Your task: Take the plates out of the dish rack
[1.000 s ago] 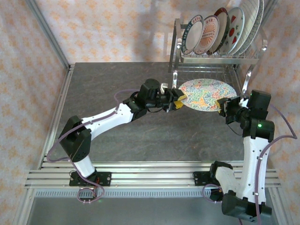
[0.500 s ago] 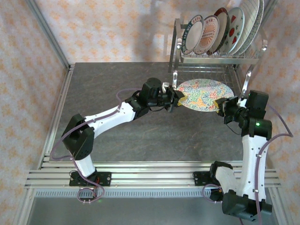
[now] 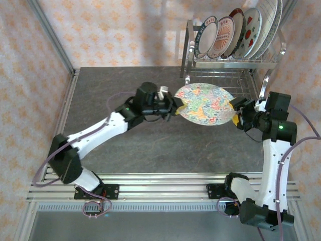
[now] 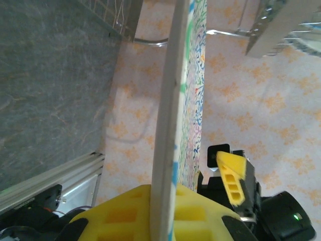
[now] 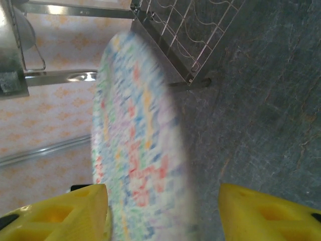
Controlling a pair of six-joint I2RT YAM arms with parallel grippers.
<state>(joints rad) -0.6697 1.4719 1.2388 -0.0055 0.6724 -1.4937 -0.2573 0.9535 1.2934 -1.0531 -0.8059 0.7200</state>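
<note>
- The speckled floral plate (image 3: 203, 103) hangs in front of the dish rack (image 3: 233, 63), just outside the lower wire shelf (image 3: 220, 78). It looks clear of the table (image 3: 200, 145), with its painted face turned mostly upward.
- The left gripper (image 3: 175, 106) pinches the plate's left rim. In the left wrist view the yellow pads sit on both faces of the rim, which is seen edge-on.
- I judge a handover to the left gripper to be why the right gripper (image 3: 235, 111) is at the opposite rim: it held the plate there and has just let go.
- The right jaws are spread wide. In the right wrist view the blurred plate lies close to one finger, with a large gap to the other, so the gripper grips nothing.
- Six other plates (image 3: 235, 32) stand in the slots of the upper shelf, so most of the unloading is not yet done.
- The left arm reaches diagonally from its near-left base, long and low over the table, with the wrist rolled to match the plate's tilt.
- The right arm rises steeply from its base, then bends inward so the gripper points left toward the plate.
</note>
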